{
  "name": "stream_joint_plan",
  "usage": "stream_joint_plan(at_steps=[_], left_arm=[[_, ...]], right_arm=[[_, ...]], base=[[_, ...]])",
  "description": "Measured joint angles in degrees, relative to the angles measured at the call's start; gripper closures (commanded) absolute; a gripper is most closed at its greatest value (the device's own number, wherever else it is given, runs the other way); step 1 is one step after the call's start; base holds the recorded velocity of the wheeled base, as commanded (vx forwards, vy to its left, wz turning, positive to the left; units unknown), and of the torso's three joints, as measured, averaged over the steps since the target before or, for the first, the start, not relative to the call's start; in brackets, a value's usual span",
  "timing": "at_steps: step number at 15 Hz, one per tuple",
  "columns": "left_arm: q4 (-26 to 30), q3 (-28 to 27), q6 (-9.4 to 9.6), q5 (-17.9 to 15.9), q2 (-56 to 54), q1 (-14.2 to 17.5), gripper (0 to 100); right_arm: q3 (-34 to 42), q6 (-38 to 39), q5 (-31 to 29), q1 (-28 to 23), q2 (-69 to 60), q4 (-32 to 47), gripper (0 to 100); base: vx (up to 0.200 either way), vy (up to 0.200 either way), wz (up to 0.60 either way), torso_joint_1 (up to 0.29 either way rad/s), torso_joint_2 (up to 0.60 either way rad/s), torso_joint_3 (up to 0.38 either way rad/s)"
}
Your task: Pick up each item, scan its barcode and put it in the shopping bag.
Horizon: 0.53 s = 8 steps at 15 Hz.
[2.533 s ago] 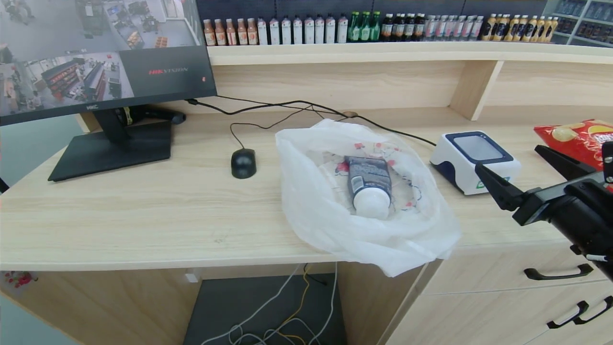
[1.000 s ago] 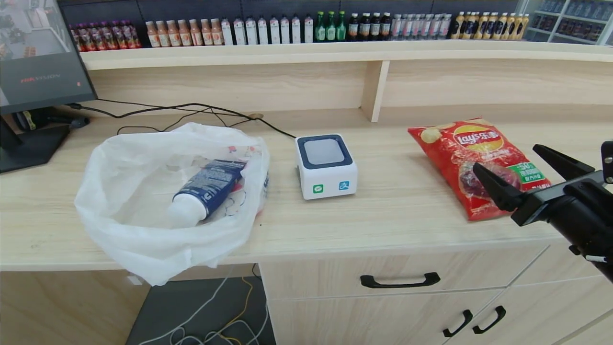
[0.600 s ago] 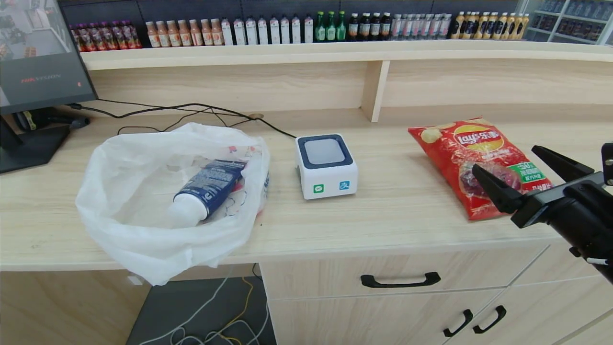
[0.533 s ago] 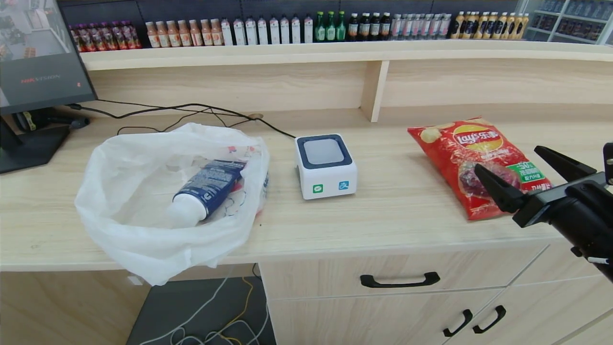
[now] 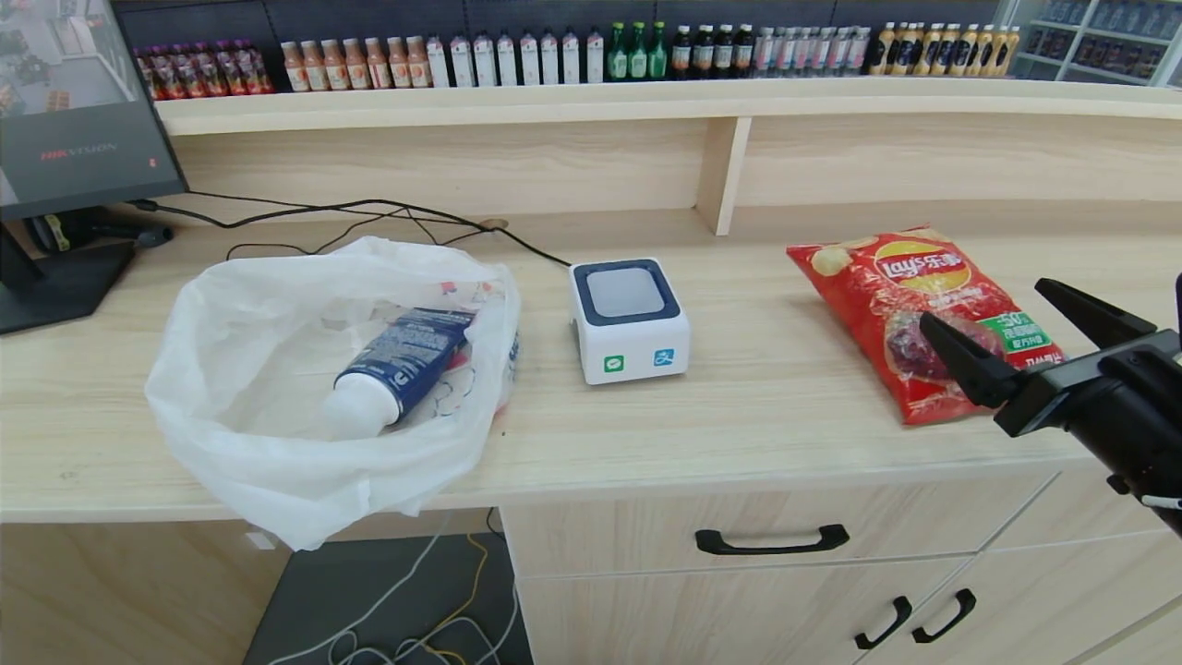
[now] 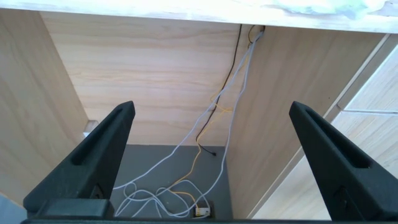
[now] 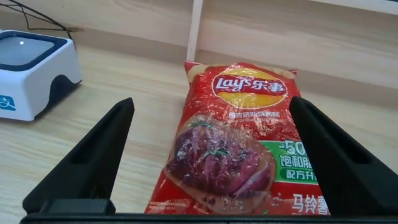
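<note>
The chip bag [image 5: 886,296] lies flat on the counter [image 5: 757,406], right of frame; the right jaws, spread wide and empty, hang before its near end. Left jaws gape below the counter.

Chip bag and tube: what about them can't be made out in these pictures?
Chip bag barcode: none shows in head or right wrist view; the underside lies against the counter.
Chip bag's near end: head view, partly covered by the right gripper; right wrist view, cut off by the edge.
Tube in the shopping bag: head view, print too small to find a barcode.
</note>
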Motion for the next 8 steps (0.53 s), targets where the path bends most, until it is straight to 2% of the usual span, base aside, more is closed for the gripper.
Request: stream_joint_plan(at_steps=[5, 8], left_arm=[[0.0, 0.0, 0.02, -0.02, 0.0, 0.0, 0], [0.0, 0.0, 0.0, 0.0, 0.0, 0.0, 0]], right_arm=[[-3.21, 1.65, -1.01, 2.17, -1.19, 5.88, 0], [-8.19, 1.65, -1.33, 2.34, -4.25, 21.61, 0]], base=[[0.0, 0.0, 0.0, 0.0, 0.0, 0.0], [0.0, 0.0, 0.0, 0.0, 0.0, 0.0]])
